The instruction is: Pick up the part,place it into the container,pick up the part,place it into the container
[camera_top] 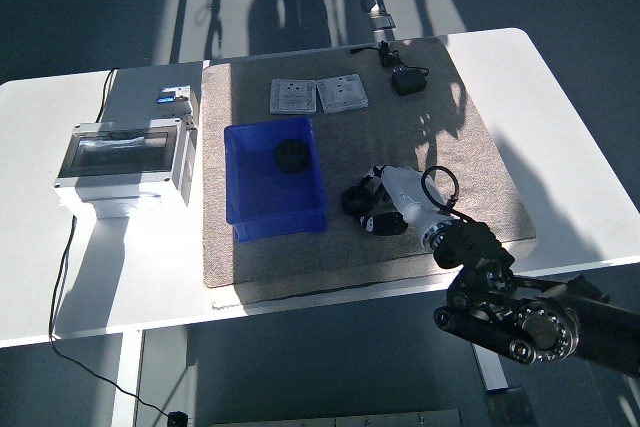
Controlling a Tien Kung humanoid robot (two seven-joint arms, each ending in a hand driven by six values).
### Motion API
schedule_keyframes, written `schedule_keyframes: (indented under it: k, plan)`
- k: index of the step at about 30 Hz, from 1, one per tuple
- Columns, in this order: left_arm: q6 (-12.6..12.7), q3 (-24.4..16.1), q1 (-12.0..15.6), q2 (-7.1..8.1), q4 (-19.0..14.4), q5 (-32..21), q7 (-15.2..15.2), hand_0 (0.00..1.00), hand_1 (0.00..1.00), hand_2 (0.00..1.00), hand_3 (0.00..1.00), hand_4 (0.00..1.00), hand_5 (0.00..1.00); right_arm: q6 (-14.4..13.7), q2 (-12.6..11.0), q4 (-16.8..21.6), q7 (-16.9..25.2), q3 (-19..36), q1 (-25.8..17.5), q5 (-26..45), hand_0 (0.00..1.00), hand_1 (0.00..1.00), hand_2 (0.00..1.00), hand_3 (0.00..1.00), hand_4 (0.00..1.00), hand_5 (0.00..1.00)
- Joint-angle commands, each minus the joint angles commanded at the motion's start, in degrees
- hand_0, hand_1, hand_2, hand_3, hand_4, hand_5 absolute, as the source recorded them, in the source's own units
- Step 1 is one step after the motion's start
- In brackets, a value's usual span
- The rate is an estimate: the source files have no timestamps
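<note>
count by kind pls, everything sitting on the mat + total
Black parts: 2 — one in the blue container and a ring by the right hand
Blue container: 1
Grey plates: 2
Black adapter: 1
Total: 6
</note>
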Motion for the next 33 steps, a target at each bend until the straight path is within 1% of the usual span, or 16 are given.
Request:
schedule_keyframes:
  k: [4,5,6,10,11,14,18,22,25,27,30,32,33]
  plan:
    - [0.07,0.03,0.03,0.00,0.00,-0.02,-0.04,0.705,0.689,0.636,0.347,0.801,0.998,-0.75,0.13,-0.41,0.49,0.16,-0.06,-0.22,0.714,0.508,0.430,0.631,0.712,0.118]
    - [0.09,0.06,0.03,-0.01,0.00,-0.05,-0.05,0.703,0.689,0.636,0.343,0.801,0.998,-1.04,0.15,-0.44,0.68,0.26,-0.10,-0.29,0.703,0.504,0.419,0.611,0.704,0.114]
    - [0.10,0.08,0.03,-0.01,0.00,-0.07,-0.06,0.703,0.689,0.636,0.343,0.801,0.998,-1.22,0.16,-0.45,0.81,0.32,-0.12,-0.34,0.703,0.504,0.419,0.611,0.704,0.114]
    - [0.20,0.09,0.13,-0.07,0.00,-0.05,-0.13,0.703,0.689,0.636,0.343,0.801,0.998,-2.11,0.16,-0.42,1.14,1.54,-0.53,-1.53,0.703,0.504,0.419,0.611,0.704,0.114]
    - [0.24,0.08,0.18,-0.10,0.00,-0.02,-0.15,0.703,0.689,0.635,0.341,0.803,0.998,-2.12,0.14,-0.36,1.05,2.19,-0.68,-2.50,0.698,0.496,0.417,0.597,0.701,0.118]
    - [0.32,0.10,0.25,-0.18,0.00,-0.01,-0.20,0.703,0.689,0.635,0.341,0.803,0.998,-1.82,0.08,-0.15,0.64,3.98,-0.99,-5.24,0.698,0.496,0.417,0.597,0.701,0.118]
    - [0.51,0.12,0.30,-0.37,0.00,0.19,-0.27,0.702,0.686,0.635,0.342,0.803,0.998,-1.29,-0.20,0.08,0.05,7.98,-1.89,-10.17,0.699,0.496,0.413,0.595,0.693,0.122]
    - [0.68,0.39,0.33,-0.59,0.00,0.47,-0.37,0.702,0.686,0.635,0.342,0.803,0.998,-0.10,-0.90,0.59,-0.46,12.74,-3.67,-15.22,0.699,0.496,0.413,0.595,0.693,0.122]
    - [0.86,0.70,0.47,-0.75,0.00,0.13,-0.43,0.702,0.687,0.635,0.349,0.802,0.998,0.70,-2.04,0.91,-0.61,16.84,-5.15,-18.95,0.700,0.500,0.411,0.595,0.693,0.121]
    - [1.00,0.89,0.55,-0.81,0.00,-0.31,-0.47,0.702,0.687,0.635,0.349,0.802,0.998,1.39,-3.03,1.44,-0.54,19.41,-5.59,-20.02,0.700,0.500,0.411,0.595,0.693,0.121]
    - [1.02,0.91,0.62,-0.82,0.00,-0.36,-0.52,0.701,0.686,0.635,0.349,0.797,0.998,3.81,-4.05,3.02,-0.18,22.37,-5.19,-18.49,0.707,0.500,0.413,0.598,0.691,0.123]
    - [1.02,0.92,0.66,-0.84,0.00,-0.36,-0.53,0.701,0.686,0.635,0.349,0.797,0.998,5.88,-4.15,4.25,0.06,22.76,-4.61,-17.36,0.707,0.500,0.413,0.598,0.691,0.123]
    - [1.08,0.94,0.71,-0.90,0.00,-0.40,-0.53,0.701,0.686,0.635,0.349,0.797,0.998,7.37,-3.99,5.13,0.27,22.58,-4.10,-16.60,0.707,0.500,0.413,0.598,0.691,0.123]
